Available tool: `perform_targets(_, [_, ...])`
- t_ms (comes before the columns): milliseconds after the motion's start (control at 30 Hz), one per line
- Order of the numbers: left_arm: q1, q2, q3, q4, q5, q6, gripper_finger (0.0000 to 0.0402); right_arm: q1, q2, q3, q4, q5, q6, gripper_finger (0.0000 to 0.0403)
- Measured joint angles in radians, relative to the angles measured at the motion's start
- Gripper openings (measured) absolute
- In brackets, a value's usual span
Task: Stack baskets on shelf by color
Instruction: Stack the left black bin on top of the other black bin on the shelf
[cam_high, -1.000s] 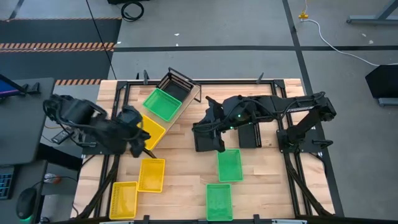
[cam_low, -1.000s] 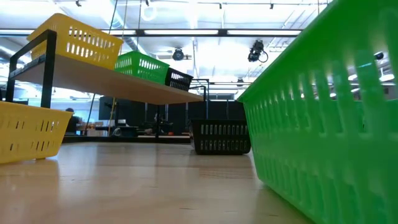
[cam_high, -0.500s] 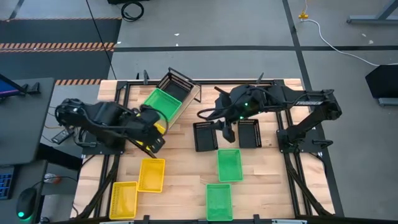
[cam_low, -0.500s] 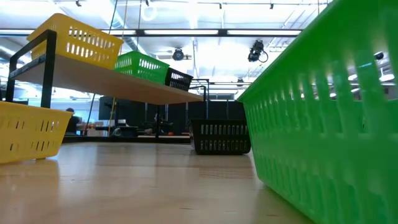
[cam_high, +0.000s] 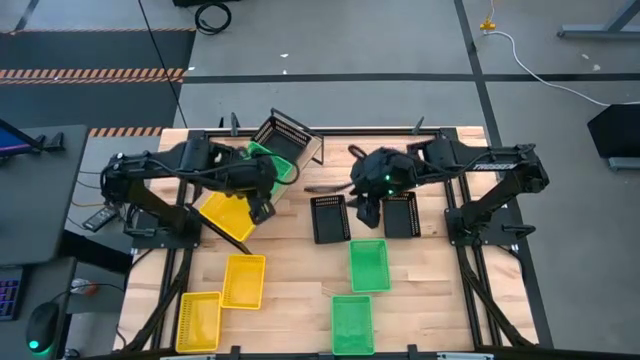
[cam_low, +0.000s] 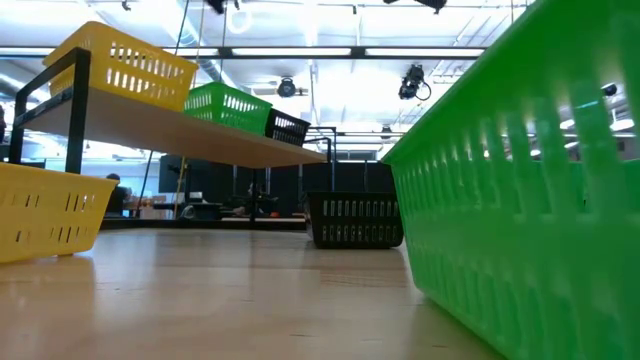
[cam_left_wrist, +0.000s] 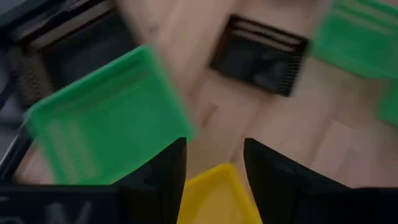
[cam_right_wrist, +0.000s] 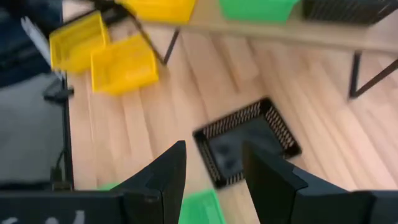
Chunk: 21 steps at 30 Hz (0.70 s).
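High view: green basket (cam_high: 277, 163) half hidden under left tool (cam_high: 262, 196), fingers apart.

The shelf (cam_high: 312, 147) runs diagonally at the table's far left, carrying one black basket (cam_high: 285, 131), one green basket (cam_high: 283, 165) and one yellow basket (cam_high: 228, 215). The left gripper (cam_high: 264, 200) is over the shelf's middle; the right gripper (cam_high: 365, 212) is between two black baskets (cam_high: 329, 219) on the tabletop. Two green baskets (cam_high: 367, 266) and two yellow baskets (cam_high: 243, 281) lie nearer the front edge.

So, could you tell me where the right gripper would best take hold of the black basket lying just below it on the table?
Probably one long side wall of the black basket, taken from straight above. It sits upright and open-topped, so its thin rim is exposed, one finger inside, one outside. The right gripper hovers beside it, fingers open. The wall facing the other black basket looks clear.
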<state>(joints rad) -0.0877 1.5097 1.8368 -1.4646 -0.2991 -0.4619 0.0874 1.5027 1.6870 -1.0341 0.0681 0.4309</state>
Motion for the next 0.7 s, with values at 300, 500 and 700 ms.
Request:
perform_targets(300, [0.005, -0.003, 0.0, 0.184, 0.111, 0.194, 0.0151, 0.104, 0.003, -0.166, 0.029, 0.079, 0.084, 0.0193])
perform_targets(500, [0.037, -0.019, 0.0, 0.074, 0.119, 0.211, 0.0149, 0.131, 0.002, -0.341, 0.297, 0.141, 0.104, 0.0249])
perform_targets(700, [0.064, -0.07, 0.0, 0.081, 0.119, 0.184, 0.0148, 0.131, 0.003, -0.48, 0.443, 0.122, 0.053, 0.027])
